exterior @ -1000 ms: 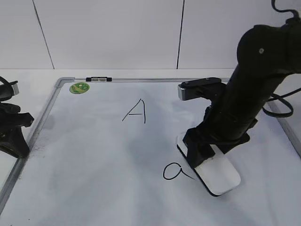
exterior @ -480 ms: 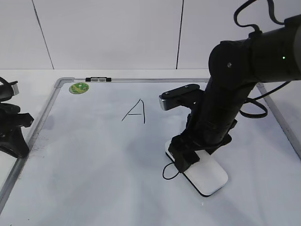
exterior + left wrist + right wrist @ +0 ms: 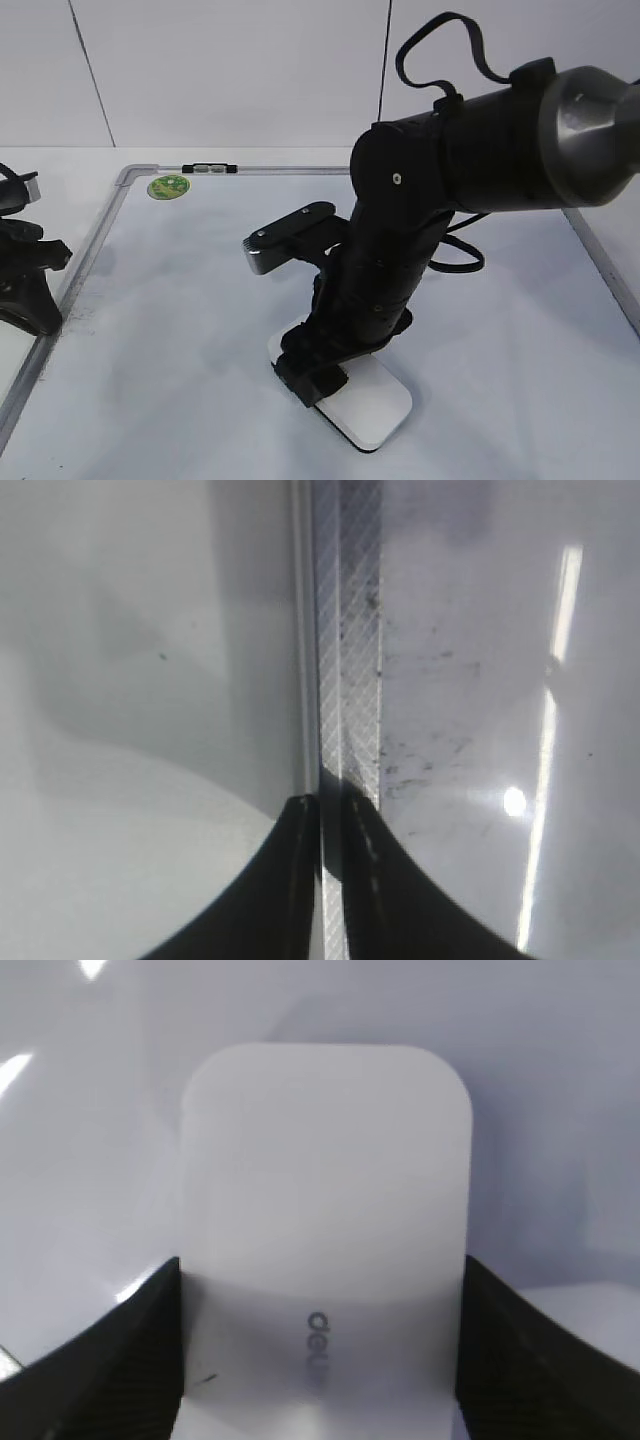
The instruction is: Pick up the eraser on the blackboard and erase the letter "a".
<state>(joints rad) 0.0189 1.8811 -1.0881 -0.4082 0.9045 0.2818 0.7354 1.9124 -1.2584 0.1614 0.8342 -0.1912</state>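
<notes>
My right gripper [image 3: 325, 375] is shut on the eraser [image 3: 372, 408], a white glossy block with a black underside, and presses it flat on the blackboard [image 3: 180, 330] at the front middle. In the right wrist view the eraser [image 3: 325, 1190] fills the space between the two black fingers [image 3: 120, 1350], with a small grey mark on its top. The letter "a" shows in no view; the arm and eraser cover the place. My left gripper [image 3: 28, 295] rests at the board's left frame, and its jaws [image 3: 330, 805] stand almost together over the grey frame strip [image 3: 345, 630], holding nothing.
A round green sticker [image 3: 168, 186] and a small black-and-silver clip [image 3: 210, 168] sit at the board's far left corner. The right arm's wrist camera [image 3: 290, 235] hangs over the board's middle and hides the capital "A". A white tiled wall stands behind.
My right arm has slid the eraser leftward and toward the front across the board, over the spot where the "a" was. The "a" and the capital "A" are no longer visible. The left arm has not moved.
</notes>
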